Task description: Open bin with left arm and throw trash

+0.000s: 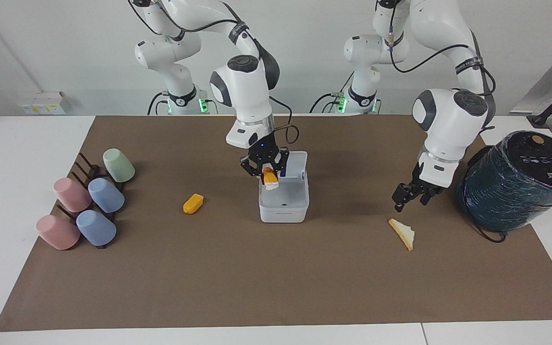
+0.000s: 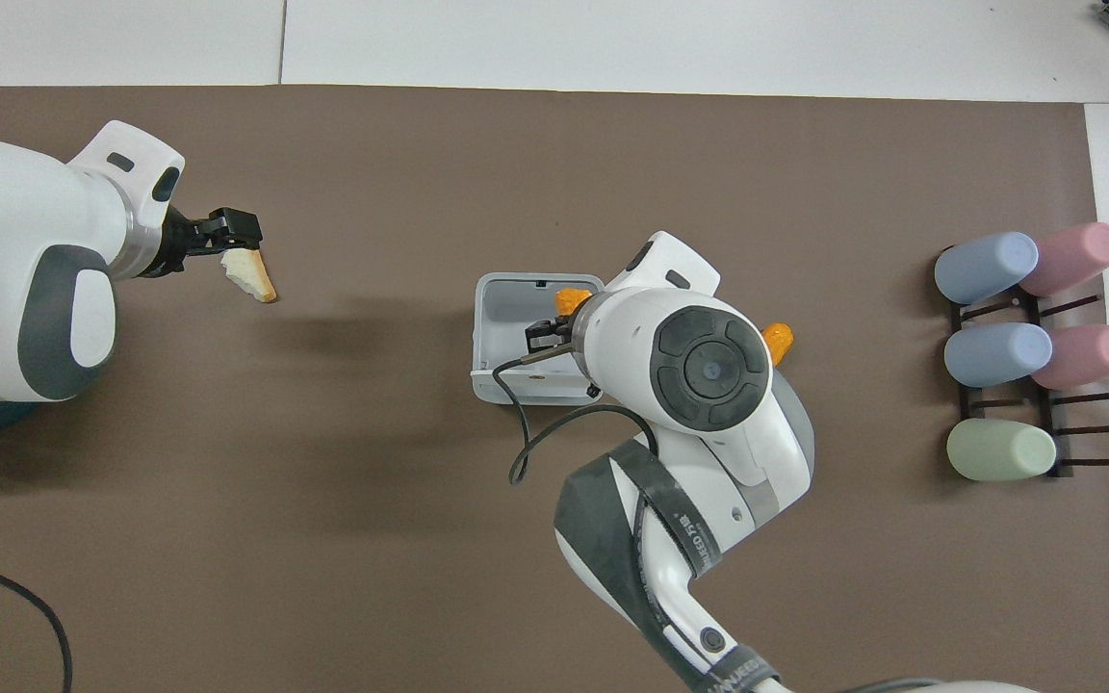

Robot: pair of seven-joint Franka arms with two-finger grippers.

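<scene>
Right tool [image 1: 267, 173]: you pinch an orange chunk with whitish end [image 1: 270, 178], frame centre, directly over the open small white square plastic bin [image 1: 284, 203].
Left tool [image 1: 412, 196]: fingers unreadable; waits above the pale bread-like wedge [image 1: 402, 233].

Bright, even light; soft shadows; sharp focus.

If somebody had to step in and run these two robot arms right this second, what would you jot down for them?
Right hand: shut on an orange scrap, held over the open bin.
Left hand: holds nothing, hovering over the mat just above the bread wedge, toward the left arm's end of the table.
Second orange scrap: lying on the mat between the bin and the cup rack.
Done: the bin's lid is up and one scrap is lifted to it.
Left: release that scrap into the bin, then pick up and drop in the second orange scrap and the bread wedge.
</scene>
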